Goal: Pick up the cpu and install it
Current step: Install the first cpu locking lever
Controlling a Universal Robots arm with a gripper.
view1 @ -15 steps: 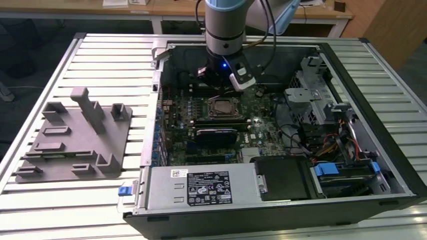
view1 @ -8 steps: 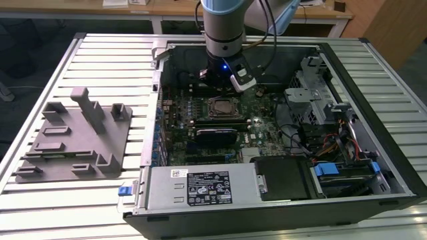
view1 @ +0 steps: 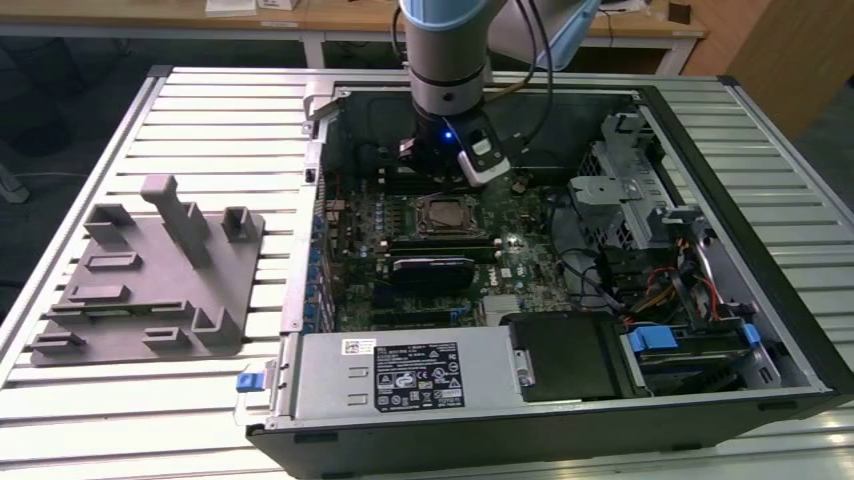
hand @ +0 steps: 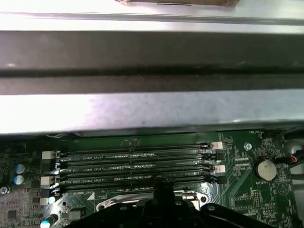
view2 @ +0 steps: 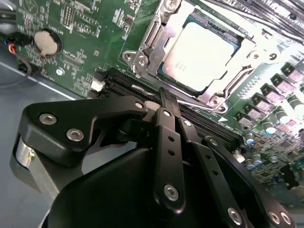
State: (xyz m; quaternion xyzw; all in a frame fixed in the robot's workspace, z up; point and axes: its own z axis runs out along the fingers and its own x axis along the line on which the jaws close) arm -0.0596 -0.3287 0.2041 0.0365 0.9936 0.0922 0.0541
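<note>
The black claw [view2: 164, 95], closed on nothing, hangs over the black memory slots [view2: 124, 85], and just beyond, the thin square silver-beige cpu [view2: 202, 54] lies flat in its metal socket frame [view2: 159, 35], likely light, stiff and fragile, best gripped by its edges.

The cpu [view2: 202, 57] is pale silver, the motherboard [view2: 95, 38] green, the gripper [view2: 164, 97] black, the fixture block [view1: 147, 285] grey, the table [view1: 200, 130] pale and striped, the case [view1: 534, 432] seemingly black

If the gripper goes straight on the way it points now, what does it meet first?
Probably the black memory slots beside the cpu, just ahead of the gripper; the depth is unclear.
</note>
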